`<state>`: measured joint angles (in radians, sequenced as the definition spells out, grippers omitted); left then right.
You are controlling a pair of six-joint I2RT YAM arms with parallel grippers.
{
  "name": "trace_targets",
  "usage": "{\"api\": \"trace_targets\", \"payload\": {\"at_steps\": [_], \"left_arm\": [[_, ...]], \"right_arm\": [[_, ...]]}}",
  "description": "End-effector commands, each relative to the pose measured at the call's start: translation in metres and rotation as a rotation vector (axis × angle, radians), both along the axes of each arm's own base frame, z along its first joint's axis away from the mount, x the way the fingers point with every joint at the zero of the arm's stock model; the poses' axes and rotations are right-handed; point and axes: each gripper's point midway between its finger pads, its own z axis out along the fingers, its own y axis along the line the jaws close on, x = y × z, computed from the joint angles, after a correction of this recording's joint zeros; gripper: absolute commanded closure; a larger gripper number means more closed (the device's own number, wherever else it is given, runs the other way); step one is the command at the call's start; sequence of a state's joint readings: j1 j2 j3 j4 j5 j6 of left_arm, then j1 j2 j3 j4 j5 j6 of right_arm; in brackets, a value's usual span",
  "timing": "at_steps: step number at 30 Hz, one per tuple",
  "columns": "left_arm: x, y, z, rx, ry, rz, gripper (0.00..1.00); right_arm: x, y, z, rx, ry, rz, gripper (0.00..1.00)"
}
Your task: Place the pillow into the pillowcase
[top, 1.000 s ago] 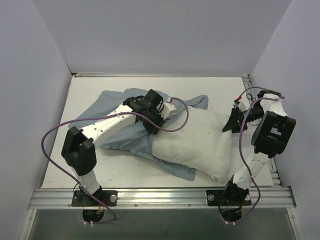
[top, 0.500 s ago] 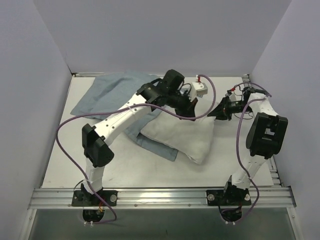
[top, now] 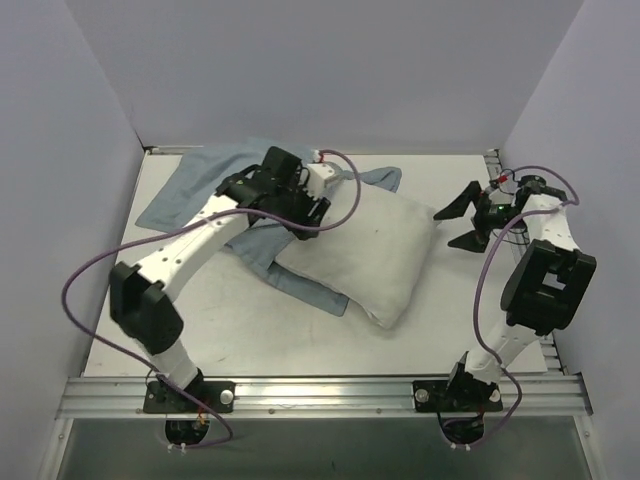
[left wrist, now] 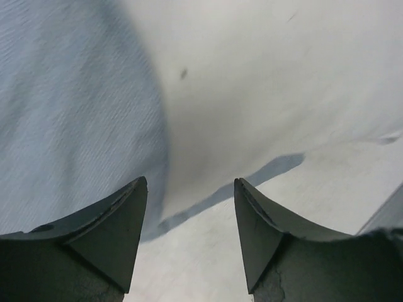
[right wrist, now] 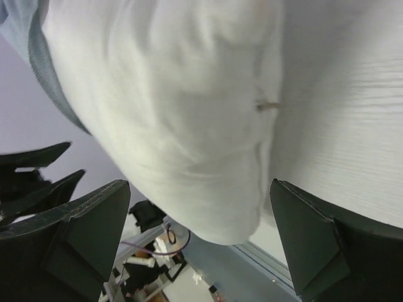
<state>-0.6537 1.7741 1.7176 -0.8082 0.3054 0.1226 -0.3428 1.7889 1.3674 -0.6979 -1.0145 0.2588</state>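
Pale grey-blue limp fabric pillowcase [top: 195,190] is lying spread on the white tabletop [top: 250,330], left of the pillow and running under its left edge. One, count confirmed. Judging it light, floppy and prone to bunching; best hold is a single layer at the open hem, though I cannot tell which edge that is.

Left gripper [left wrist: 189,189] is hovering over the pillow's far-left edge, jaws parted, nothing between them.

Plump white rectangular pillow [top: 365,255] is resting mid-tabletop, not yet inside the case. One. Judging it soft, compressible and light; a corner pinch should be holding best.

Right gripper [top: 458,215] is hanging just right of the pillow's far-right corner, spread wide, gripping nothing.
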Motion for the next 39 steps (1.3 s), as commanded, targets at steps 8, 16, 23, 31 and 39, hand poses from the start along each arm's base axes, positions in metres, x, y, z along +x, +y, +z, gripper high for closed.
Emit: {"api": "trace_targets", "payload": {"at_steps": [8,16,23,31,39], "left_arm": [[-0.002,0.087,-0.003,0.273,-0.305,0.056,0.3],[0.056,0.083,-0.019,0.411,-0.417,0.096,0.29],[0.087,0.113,-0.002,0.505,-0.498,0.159,0.39],[0.076,0.094,-0.005,0.431,-0.433,0.074,0.92],[-0.049,-0.083,0.079,-0.208,-0.14,-0.509,1.0]], "right_arm": [[-0.097,0.004,-0.005,0.024,0.156,0.134,0.0],[-0.081,0.056,-0.035,0.041,0.155,0.239,0.0],[-0.061,0.053,-0.042,-0.008,0.136,0.225,0.29],[-0.038,0.062,-0.029,0.004,0.079,0.221,0.5],[-0.007,0.126,0.013,0.307,0.055,0.102,0.62]]}}
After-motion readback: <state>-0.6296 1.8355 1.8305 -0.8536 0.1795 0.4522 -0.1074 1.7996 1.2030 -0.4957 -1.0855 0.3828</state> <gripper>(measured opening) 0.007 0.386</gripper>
